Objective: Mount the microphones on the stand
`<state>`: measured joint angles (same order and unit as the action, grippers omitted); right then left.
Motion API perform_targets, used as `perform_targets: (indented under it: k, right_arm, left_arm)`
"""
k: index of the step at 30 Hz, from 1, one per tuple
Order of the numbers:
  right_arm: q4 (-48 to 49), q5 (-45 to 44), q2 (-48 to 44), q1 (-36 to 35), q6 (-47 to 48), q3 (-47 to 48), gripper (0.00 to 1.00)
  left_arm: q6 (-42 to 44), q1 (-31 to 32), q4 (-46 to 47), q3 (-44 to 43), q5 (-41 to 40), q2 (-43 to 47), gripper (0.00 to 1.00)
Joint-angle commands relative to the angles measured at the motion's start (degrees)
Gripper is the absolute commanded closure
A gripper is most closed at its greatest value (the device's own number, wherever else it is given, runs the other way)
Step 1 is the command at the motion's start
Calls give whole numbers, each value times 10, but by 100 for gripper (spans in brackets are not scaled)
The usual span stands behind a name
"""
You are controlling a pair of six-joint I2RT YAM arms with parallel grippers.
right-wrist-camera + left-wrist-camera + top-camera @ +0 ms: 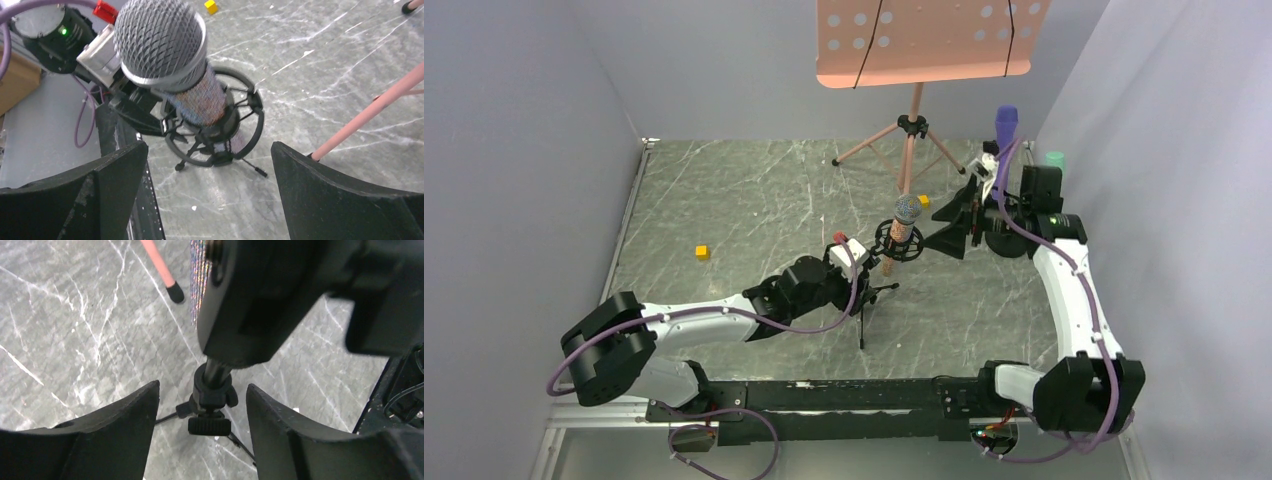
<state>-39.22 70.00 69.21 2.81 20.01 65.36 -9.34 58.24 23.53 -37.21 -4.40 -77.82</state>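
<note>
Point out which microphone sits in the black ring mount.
The glittery pinkish-brown microphone with the silver mesh head, mid-table; the purple microphone and mint-green microphone are far right.

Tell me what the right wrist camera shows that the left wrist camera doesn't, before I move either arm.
Right wrist only: the silver mesh head of the glittery microphone, its body seated in the black shock-mount ring, and a yellow cube.
Left wrist only: the stand's clamp knob, framed by the open left hand with no visible contact.
Both: the microphone's glittery body, a pink music-stand leg and the marbled table.
</note>
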Motion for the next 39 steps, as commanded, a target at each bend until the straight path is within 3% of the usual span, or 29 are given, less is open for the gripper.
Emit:
perform_targets:
  k: [1,4,9,14,17,20,27,35,37,39]
  right_arm:
    - [69,41,-70,17,-2,-71,0]
    - [94,35,-111,27,3,-117,0]
    - [103,44,-147,44,16,-152,0]
    - [168,56,-163,70,-55,-192,0]
    - [140,64,-177,76,-16,-187,0]
    - [162,68,-190,81,-37,-197,0]
    - [169,76,-192,94,-49,-200,0]
    - [165,79,-189,98,-47,-198,0]
    - [164,79,-190,98,-46,-198,0]
    - [162,78,-189,98,-45,-198,0]
  left_arm:
    - [-17,-2,-27,-19,-12,8,24]
    - [-22,-2,-42,-25,-23,26,10]
    - [-20,-2,-38,2,-23,91,1]
    - [-50,-22,20,76,33,176,1]
    - [-67,-43,46,101,97,197,1]
    - [-67,-49,48,100,113,186,1]
    - [-40,-51,44,26,116,103,14]
    - [-37,-51,109,2,111,41,27]
    - [-37,-51,118,1,109,33,33]
    - [-36,-51,119,-2,106,29,45]
